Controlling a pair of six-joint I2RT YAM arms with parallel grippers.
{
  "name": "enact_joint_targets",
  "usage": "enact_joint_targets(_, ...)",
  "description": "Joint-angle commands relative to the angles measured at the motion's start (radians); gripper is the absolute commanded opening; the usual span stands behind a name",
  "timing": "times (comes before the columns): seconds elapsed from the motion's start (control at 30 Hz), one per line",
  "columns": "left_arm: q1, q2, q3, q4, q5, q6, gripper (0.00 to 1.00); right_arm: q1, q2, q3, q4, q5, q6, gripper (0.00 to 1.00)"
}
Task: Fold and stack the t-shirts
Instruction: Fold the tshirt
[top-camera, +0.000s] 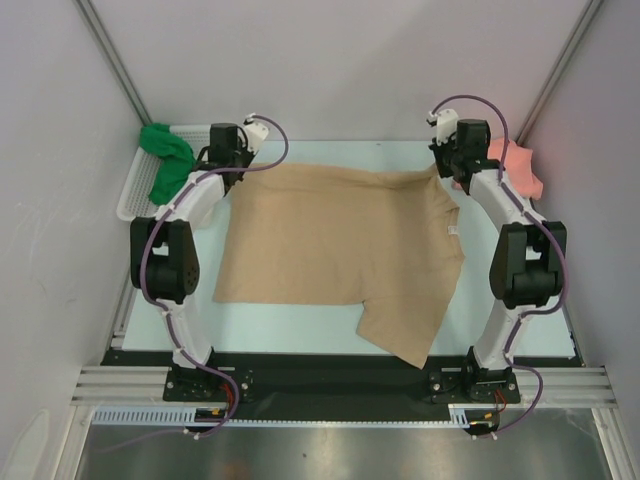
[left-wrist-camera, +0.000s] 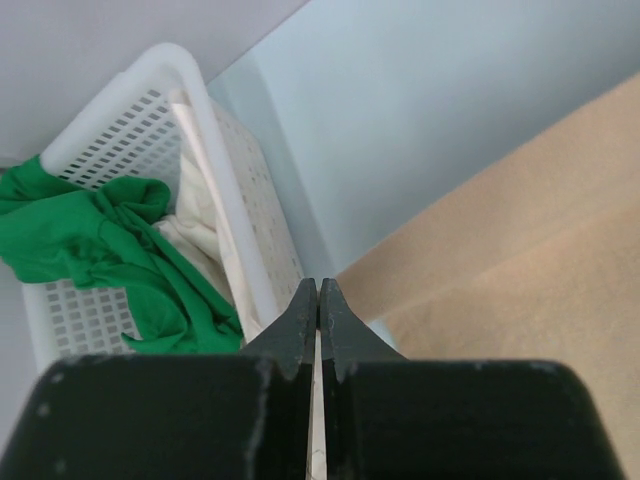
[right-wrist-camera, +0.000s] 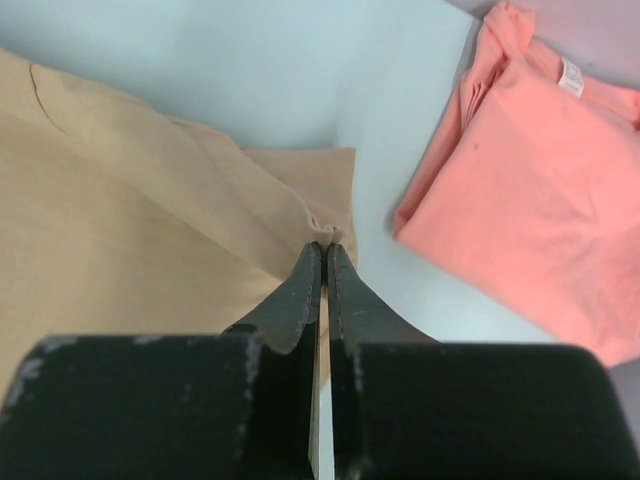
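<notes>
The soft tan cloth t-shirt (top-camera: 330, 235), spread centrally, should be pulled evenly by 2 far corners, 1 pinched at 1 o'clock by the right gripper (right-wrist-camera: 325, 250), the 11 o'clock left gripper (left-wrist-camera: 318, 290) clenched, its hold unclear.

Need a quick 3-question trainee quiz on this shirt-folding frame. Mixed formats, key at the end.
1. True or false: the tan shirt lies spread out on the table.
2. Where is the green shirt? A) in the white basket; B) on top of the tan shirt; C) at the near edge, between the arm bases.
3. Fill in: the right end effector is shut on a bunched edge of the ___ shirt.

Key: 1 true; 2 A; 3 tan.
</notes>
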Motion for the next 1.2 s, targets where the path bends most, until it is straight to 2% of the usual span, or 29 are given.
enact_joint_targets(0.0, 0.020, -0.081, -0.027, 0.049, 0.007, 0.002, 0.00, -0.003, -0.119, -0.063, 0.005, -0.011, 0.022, 0.00)
enact_joint_targets(0.53, 0.037, -0.139, -0.176, 0.049, 0.034, 0.025, 0.00, -0.012, -0.286, -0.249, -0.029, -0.020, 0.038, 0.00)
enact_joint_targets(0.8, 0.034, -0.143, -0.213, 0.068, 0.051, 0.018, 0.00, -0.014, -0.413, -0.405, -0.076, -0.037, 0.056, 0.00)
enact_joint_targets(1.1, 0.034, -0.123, -0.266, 0.016, 0.063, 0.021, 0.00, -0.005, -0.493, -0.569, -0.139, -0.104, 0.067, 0.00)
enact_joint_targets(1.13, 0.036, -0.117, -0.263, 0.000, 0.066, 0.013, 0.02, -0.005, -0.502, -0.586, -0.168, -0.118, 0.064, 0.10)
enact_joint_targets(1.17, 0.034, -0.120, -0.259, -0.035, 0.072, -0.002, 0.09, -0.006, -0.507, -0.588, -0.188, -0.129, 0.047, 0.18)
